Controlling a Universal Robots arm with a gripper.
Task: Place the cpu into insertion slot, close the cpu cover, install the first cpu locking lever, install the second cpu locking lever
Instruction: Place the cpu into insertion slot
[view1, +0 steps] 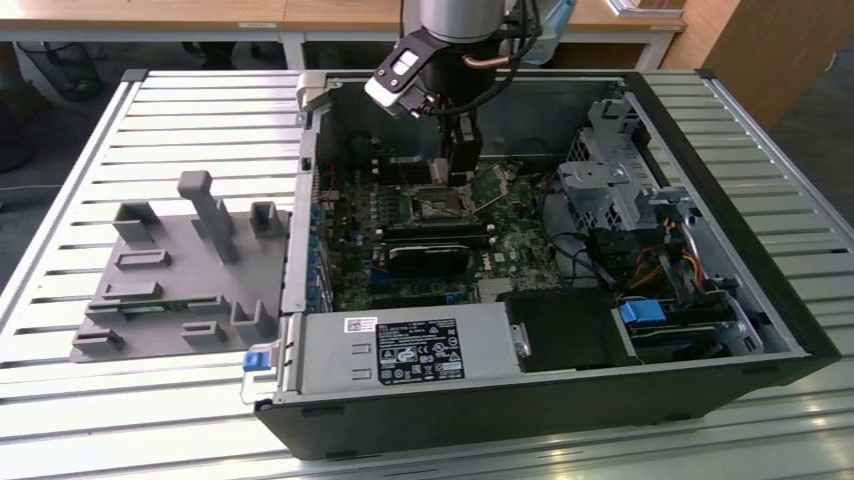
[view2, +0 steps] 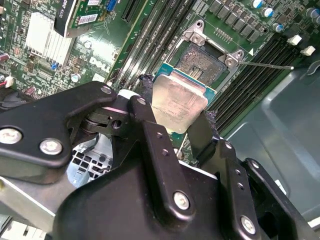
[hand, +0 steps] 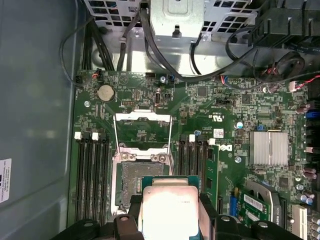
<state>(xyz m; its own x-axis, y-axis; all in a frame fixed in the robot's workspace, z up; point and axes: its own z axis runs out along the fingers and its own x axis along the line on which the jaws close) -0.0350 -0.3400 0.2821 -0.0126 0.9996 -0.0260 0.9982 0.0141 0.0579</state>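
- You had one black computer case (view1: 534, 425) lying open on the slatted table (view1: 134, 430), with one white and one black printed label on its silver power supply (view1: 400, 352).
- Your one pincer (view2: 177, 107) was closed on the edges of the single cpu (view2: 180, 97), held close over the bare insertion slot (hand: 134, 180), not seated.
- The one cpu cover (hand: 143, 116) stood swung open; four white memory latches (hand: 77, 135) flanked the slot.

The arm (view1: 461, 15) is a silvery-grey cylinder with dark cables (view1: 531, 30) beside it and a black-and-white box (view1: 400, 72) at its wrist, and the gripper (view2: 177, 105) is matt black, its angular links and fingers (view2: 150, 120) dotted with silver screw heads (view2: 181, 200).
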